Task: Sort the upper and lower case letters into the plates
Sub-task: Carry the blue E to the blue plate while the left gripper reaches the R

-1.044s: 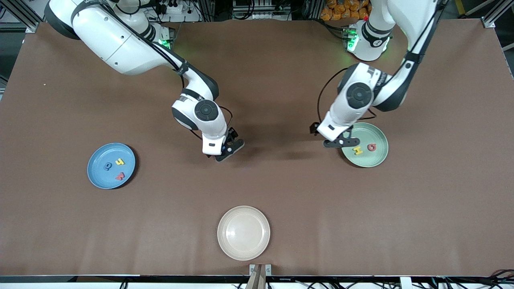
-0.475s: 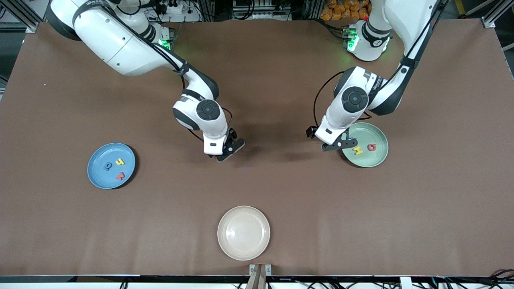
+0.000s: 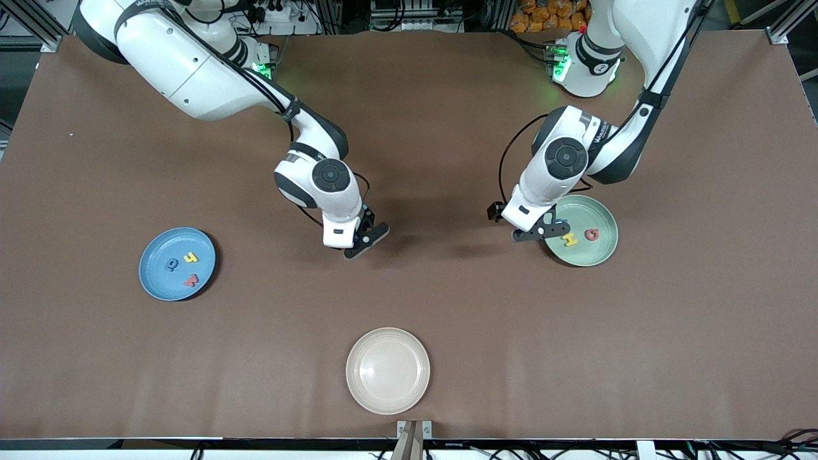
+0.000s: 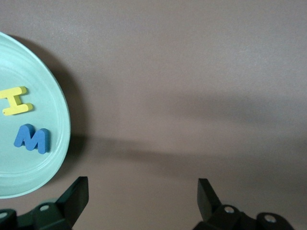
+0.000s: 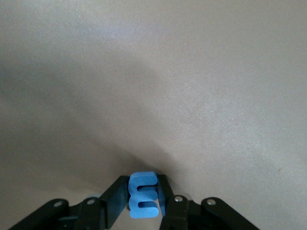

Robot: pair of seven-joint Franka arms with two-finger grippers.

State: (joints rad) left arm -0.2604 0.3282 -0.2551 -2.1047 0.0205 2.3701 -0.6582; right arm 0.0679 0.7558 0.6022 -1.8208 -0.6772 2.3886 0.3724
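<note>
My right gripper is down at the table's middle, shut on a blue letter E that stands upright between its fingers. My left gripper hangs open and empty at the edge of the mint green plate, on the side toward the table's middle. That plate holds a yellow H, a blue M and a red G. The blue plate, toward the right arm's end, holds a blue letter, a yellow one and a red one.
A cream-white plate with nothing in it sits near the table's front edge, nearer to the front camera than both grippers. Brown tabletop lies bare between the three plates.
My right gripper has closed from open onto the blue E. The left arm has shifted slightly toward the table's middle, its jaws still wide apart.
</note>
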